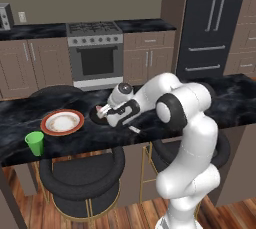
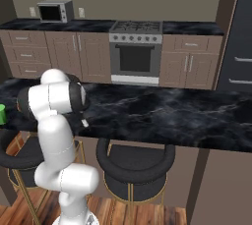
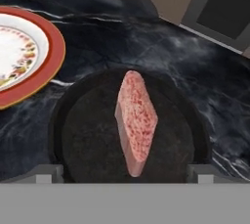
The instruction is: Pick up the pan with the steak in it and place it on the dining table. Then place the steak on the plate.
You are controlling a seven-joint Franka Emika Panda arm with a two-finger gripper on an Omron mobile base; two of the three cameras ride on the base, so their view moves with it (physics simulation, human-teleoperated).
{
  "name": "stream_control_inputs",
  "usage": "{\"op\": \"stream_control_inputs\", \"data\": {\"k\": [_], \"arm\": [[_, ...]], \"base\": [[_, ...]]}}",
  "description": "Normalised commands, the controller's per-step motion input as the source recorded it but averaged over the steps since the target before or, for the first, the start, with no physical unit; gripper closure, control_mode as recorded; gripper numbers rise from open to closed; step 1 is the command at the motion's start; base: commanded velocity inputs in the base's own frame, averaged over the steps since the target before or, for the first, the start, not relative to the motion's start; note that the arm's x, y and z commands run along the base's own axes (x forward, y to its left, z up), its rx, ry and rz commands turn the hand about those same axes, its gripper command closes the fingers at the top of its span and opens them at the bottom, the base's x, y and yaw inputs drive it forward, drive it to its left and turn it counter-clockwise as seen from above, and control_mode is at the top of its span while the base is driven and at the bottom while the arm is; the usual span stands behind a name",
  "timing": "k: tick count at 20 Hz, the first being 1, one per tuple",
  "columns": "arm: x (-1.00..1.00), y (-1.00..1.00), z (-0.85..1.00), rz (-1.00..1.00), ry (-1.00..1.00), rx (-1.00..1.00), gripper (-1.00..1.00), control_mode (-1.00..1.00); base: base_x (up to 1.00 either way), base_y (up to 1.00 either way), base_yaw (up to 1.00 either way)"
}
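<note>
Starting at the left of the dining table (image 1: pixel 20 110), there's the small green cup (image 1: pixel 35 143) near the front edge; just right of it sits the plate (image 1: pixel 62 122), orange-red rim, white centre, nothing on it yet; in the hand view the plate (image 3: pixel 22 54) lies off to the left, close beside the pan but apart from it. Moving right, here's the pan (image 3: pixel 129 125), flat on the black marble, so by the look of it the first half of the job is done; the steak (image 3: pixel 135 120) lies across the middle of the pan, pink-red, long axis running away from the camera. Over it hangs the gripper (image 1: pixel 106 113), jaws spread wide and holding nothing, the two tips standing either side of the pan's near edge with the steak between their lines; in the right base view the arm folds down over the table's left end. What's left, I'd judge: grasp the steak, lift it, carry it left, set it on the plate; stove (image 1: pixel 95 53) and cabinets sit well behind.
</note>
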Motion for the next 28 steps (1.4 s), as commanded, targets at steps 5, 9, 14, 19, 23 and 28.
{"op": "stream_control_inputs", "data": {"k": [5,9,14,19,23,28], "arm": [[0.26,0.03,-0.07,0.00,0.02,0.00,-1.00,-1.00],[0.36,0.00,-0.06,0.00,0.05,0.00,-1.00,-1.00],[0.07,0.00,-0.02,0.00,0.02,0.00,-1.00,-1.00],[0.27,0.00,-0.03,0.00,0.05,0.00,-1.00,-1.00],[0.39,-0.16,-0.15,0.02,0.10,0.00,-1.00,-1.00],[0.21,-0.16,-0.14,0.04,0.10,0.00,-1.00,-1.00]], "base": [[0.00,0.00,0.00],[0.00,0.00,0.00],[0.00,0.00,0.00],[0.00,0.00,0.00],[0.00,0.00,0.00],[0.00,0.00,0.00]]}}
